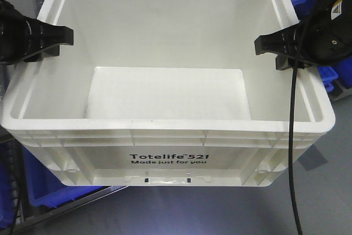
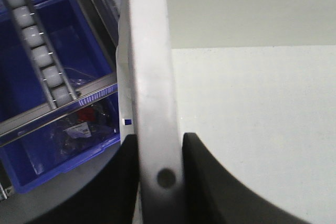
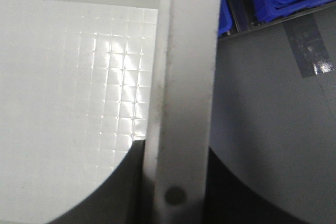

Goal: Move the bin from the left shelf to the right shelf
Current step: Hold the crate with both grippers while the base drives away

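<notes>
Two grippers are closed on opposite rims. The left gripper [image 1: 55, 42] is clamped over the left rim with one finger inside the wall and one outside. The right gripper [image 1: 270, 49] is pinched the same way on the right rim. Between them the bin [image 1: 165, 147] is held level, empty, its print facing near. Opposed grips are judged to stop tipping. Blue bins [image 2: 31, 82] and a roller rail [image 2: 42, 59] are seen below left, taped floor [image 3: 273, 119] below right, so the carry is judged underway.
</notes>
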### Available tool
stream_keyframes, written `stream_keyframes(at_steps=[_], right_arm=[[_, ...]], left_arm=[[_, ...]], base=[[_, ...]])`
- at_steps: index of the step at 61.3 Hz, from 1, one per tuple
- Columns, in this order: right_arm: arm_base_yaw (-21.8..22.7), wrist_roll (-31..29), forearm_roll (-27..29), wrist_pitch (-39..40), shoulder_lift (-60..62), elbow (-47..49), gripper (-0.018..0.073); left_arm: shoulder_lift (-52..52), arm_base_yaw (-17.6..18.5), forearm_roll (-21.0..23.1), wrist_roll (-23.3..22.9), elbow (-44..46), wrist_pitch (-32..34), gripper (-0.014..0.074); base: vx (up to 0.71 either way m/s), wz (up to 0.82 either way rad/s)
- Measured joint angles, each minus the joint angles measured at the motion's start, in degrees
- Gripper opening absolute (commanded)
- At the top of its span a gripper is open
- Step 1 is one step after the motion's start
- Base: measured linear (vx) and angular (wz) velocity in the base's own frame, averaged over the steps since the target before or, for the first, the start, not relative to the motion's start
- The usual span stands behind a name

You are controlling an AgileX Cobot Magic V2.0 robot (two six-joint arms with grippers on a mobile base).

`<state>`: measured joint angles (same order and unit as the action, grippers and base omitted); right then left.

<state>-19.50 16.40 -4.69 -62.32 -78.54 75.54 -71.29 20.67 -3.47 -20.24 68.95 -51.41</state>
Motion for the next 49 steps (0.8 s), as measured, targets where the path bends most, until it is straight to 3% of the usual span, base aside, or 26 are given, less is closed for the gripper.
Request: stream_keyframes(at_steps=[49], right_arm=[[0.0,0.11,0.0,-0.3,0.0,0.0,0.0024]], left_arm=[[0.0,0.0,0.05,0.0,0.0,0.0,0.0099]], base=[[-0.06,-0.45]])
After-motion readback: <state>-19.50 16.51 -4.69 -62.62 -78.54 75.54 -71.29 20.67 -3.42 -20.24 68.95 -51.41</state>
